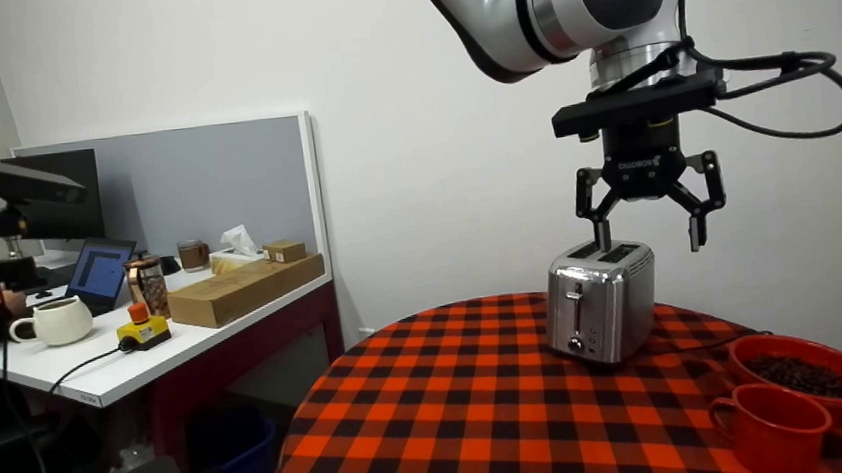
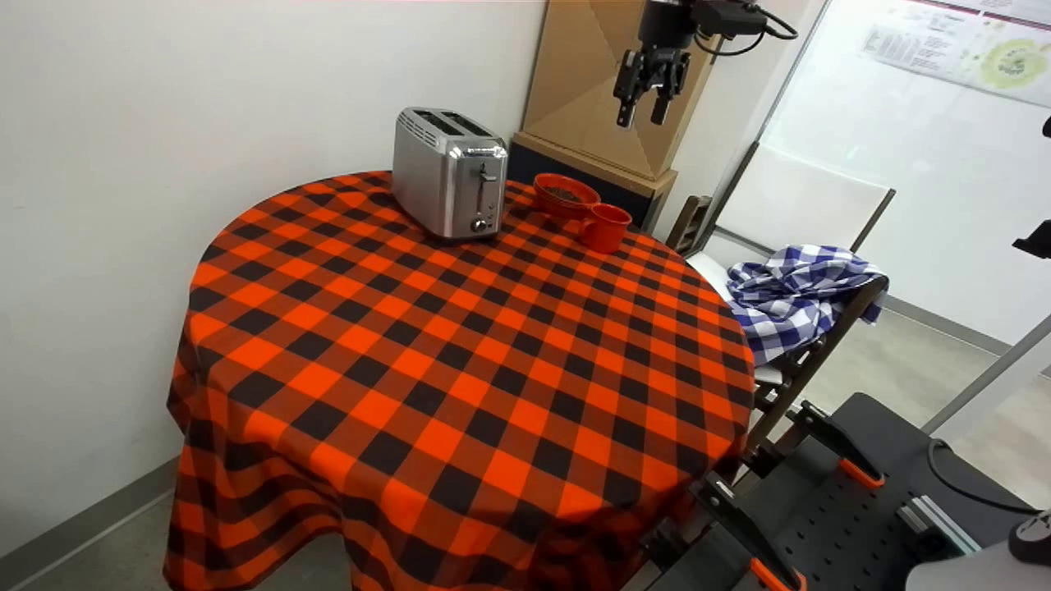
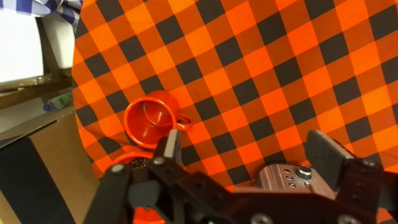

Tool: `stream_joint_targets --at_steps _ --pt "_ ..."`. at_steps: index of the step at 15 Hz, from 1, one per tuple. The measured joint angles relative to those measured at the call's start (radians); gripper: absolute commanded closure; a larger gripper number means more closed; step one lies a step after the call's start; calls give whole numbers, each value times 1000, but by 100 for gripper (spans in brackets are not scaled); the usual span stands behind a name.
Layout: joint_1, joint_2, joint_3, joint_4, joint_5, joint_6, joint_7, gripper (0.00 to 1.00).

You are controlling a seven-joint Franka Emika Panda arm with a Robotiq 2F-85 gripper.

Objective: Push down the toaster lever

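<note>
The silver toaster [image 1: 603,319] stands upright on the checked tablecloth and shows in both exterior views [image 2: 427,176]. Its lever [image 1: 574,296] sits near the top of the slot on the front face, above a round knob; the lever also shows in an exterior view [image 2: 488,176]. In the wrist view the toaster [image 3: 273,179] shows only its lower front with knob and buttons; the lever is hidden behind the gripper. My gripper [image 1: 649,238] is open and empty, higher than the toaster and apart from it, toward the bowl side [image 2: 643,115]. Its fingers are wide apart in the wrist view [image 3: 248,149].
A red mug [image 1: 775,426] and a red bowl [image 1: 805,373] of dark beans stand beside the toaster. A cardboard box [image 2: 603,90] rises behind them. A wall is close behind the toaster. A chair with a blue checked cloth [image 2: 800,287] stands beside the round table.
</note>
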Motion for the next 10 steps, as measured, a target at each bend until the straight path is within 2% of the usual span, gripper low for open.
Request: stream_joint_targets --at_steps 5,10 --pt "-4 76 31 45 52 15 -41 0" --pt "9 194 77 186 56 23 -52 0"
